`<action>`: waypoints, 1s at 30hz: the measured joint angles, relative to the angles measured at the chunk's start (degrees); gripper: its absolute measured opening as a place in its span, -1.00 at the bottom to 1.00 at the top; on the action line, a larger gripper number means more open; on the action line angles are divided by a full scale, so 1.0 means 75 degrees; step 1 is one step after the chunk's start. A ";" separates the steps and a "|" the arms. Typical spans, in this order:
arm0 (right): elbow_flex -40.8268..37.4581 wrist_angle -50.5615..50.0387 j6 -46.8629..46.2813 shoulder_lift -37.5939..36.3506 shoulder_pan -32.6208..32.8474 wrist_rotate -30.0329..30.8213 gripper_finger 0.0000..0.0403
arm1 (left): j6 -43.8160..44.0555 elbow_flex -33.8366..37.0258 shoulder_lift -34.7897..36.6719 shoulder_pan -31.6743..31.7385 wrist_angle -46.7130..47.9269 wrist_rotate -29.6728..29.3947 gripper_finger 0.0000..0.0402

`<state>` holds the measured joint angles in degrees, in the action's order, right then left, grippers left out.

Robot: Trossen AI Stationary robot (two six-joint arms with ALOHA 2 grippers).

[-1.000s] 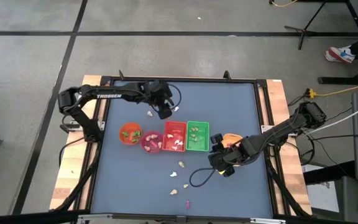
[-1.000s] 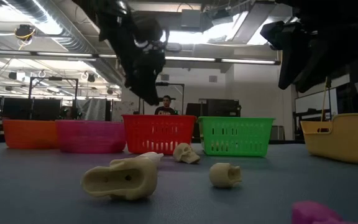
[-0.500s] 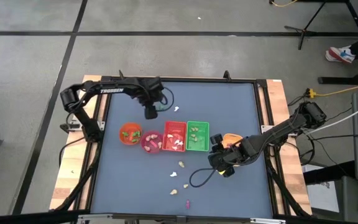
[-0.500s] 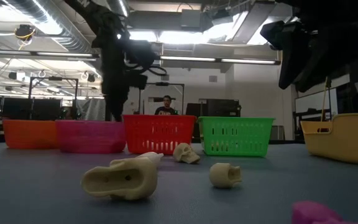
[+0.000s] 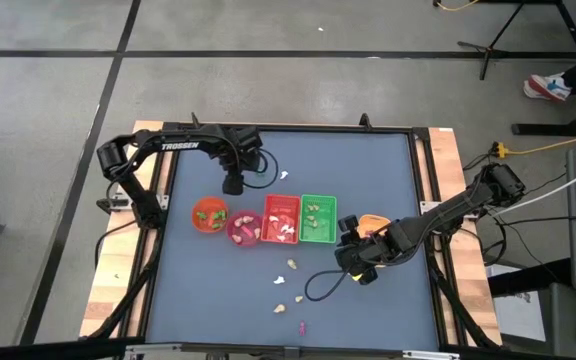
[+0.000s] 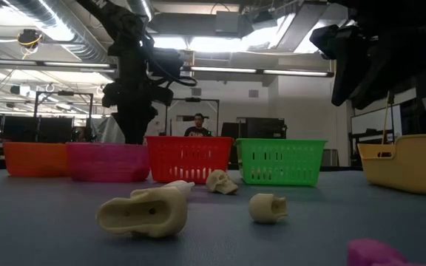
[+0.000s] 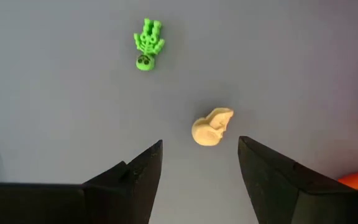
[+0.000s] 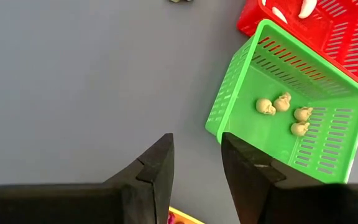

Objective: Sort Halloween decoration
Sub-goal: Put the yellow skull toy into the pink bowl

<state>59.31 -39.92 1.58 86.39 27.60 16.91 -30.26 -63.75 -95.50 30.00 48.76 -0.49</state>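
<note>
Both jaws stand apart and hold nothing: the left gripper (image 7: 199,165) is spread wide above the blue table (image 5: 368,170), and the right gripper (image 8: 196,163) is parted more narrowly.

Just beyond the left fingertips lies a cream-yellow skull (image 7: 211,127) on the bare table, with a green skeleton figure (image 7: 147,45) a little farther off.

Taking the green basket (image 5: 317,220) as landmark: it sits in the middle of the table and holds four small cream skulls (image 8: 281,102). Touching its left side is a red basket (image 5: 281,220) with white pieces inside, then a round pink bowl (image 5: 243,228), then an orange bowl (image 5: 209,214) with green bits (too small to identify from above). The left gripper (image 5: 233,184) hovers behind the pink bowl. In front of the green basket, loose cream trinkets (image 5: 291,265) are scattered, and a pink piece (image 5: 302,326) lies near the table's front edge. The right gripper (image 5: 349,258) hangs just beside the basket's front right corner, next to a yellow tray (image 5: 372,222).
</note>
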 joint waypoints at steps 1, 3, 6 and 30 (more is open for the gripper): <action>0.0000 -0.0001 0.0000 0.0000 -0.0001 0.0000 -0.34 | -0.0006 0.0000 0.0000 -0.0002 -0.0030 0.0003 -0.03; 0.0000 -0.0001 0.0000 0.0000 0.0001 0.0000 -0.34 | -0.0023 0.0000 0.0000 -0.0002 -0.0035 0.0000 -0.03; 0.0000 -0.0001 -0.0003 0.0000 0.0006 0.0000 -0.34 | -0.0023 0.0000 0.0000 -0.0003 -0.0035 0.0003 -0.03; 0.0000 0.0002 -0.0003 0.0000 0.0014 0.0000 -0.34 | 0.0012 0.0006 -0.1342 -0.0012 -0.0234 -0.0199 -0.03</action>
<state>59.31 -39.90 1.56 86.39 27.70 16.91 -30.17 -63.70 -105.57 29.91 47.00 -1.98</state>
